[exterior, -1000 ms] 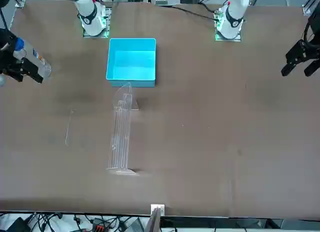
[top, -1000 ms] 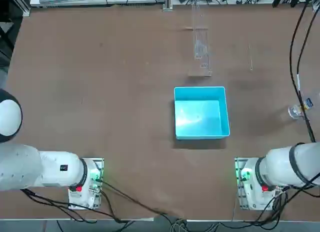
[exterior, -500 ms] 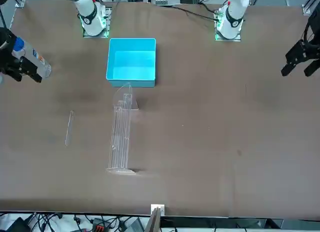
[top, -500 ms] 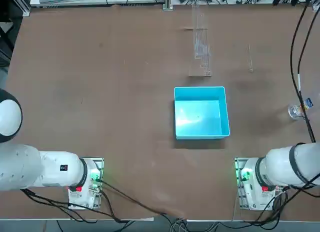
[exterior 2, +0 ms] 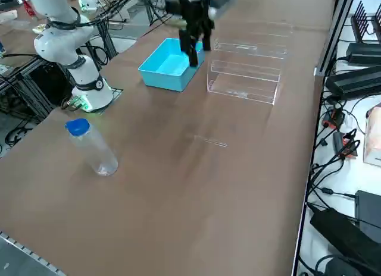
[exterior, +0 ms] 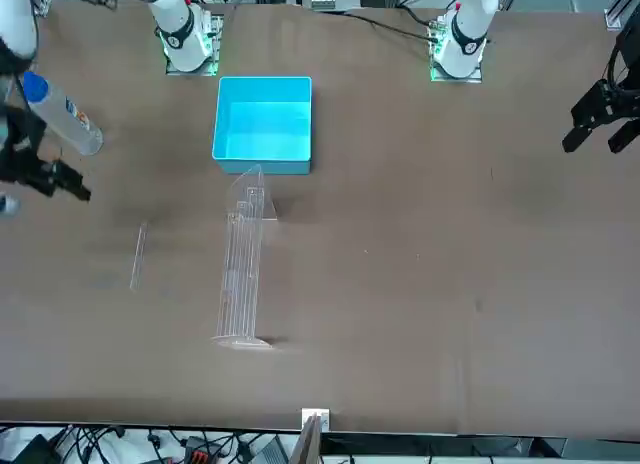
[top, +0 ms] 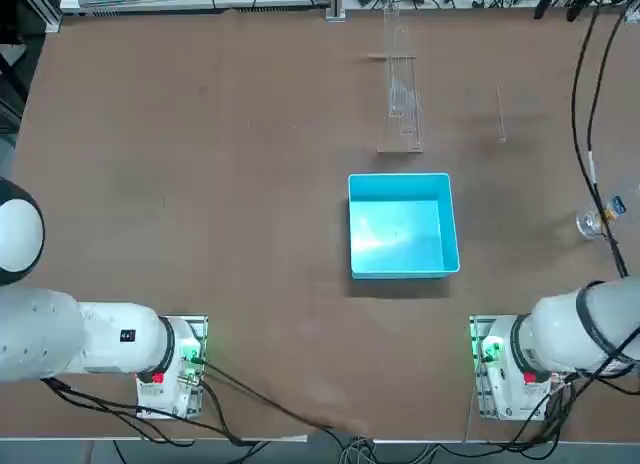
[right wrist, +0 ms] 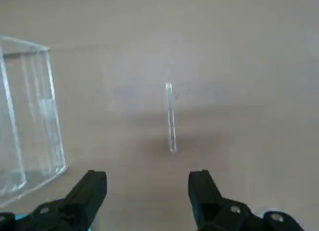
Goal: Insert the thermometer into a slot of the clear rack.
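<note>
Risks from here: the thin, pale, near-transparent glass-like thermometer [right wrist: 171, 117] lies flat on the brown tabletop [top: 200, 134]. Judgement: a rod that thin and slick is easy to miss or roll if one finger lands first. Pinch it off-centre and it tips in the grasp. Press too hard against the tabletop and the glass could snap.

The long narrow clear acrylic rack [exterior: 240, 269] is barely visible and looks light. Nudge it during the approach or insertion and the slots shift. The rod must also go from lying flat to upright before a slot takes it, so any slip in the grasp spoils alignment.

Placement: thermometer lies near the rack, on its side away from the table centre, parallel to its long axis, not touching. The open light-blue square plastic bin [top: 402, 225] sits just off the rack's end nearest the arm bases. A small clear bottle with a blue cap [exterior 2: 90, 147] stands well apart from the rack, toward the table's right edge.

Right gripper [right wrist: 147, 188]: raised over the tabletop, short of the thermometer, with the rack off to one side. Fingers [right wrist: 202, 187] spread wide, holding nothing, touching nothing.
</note>
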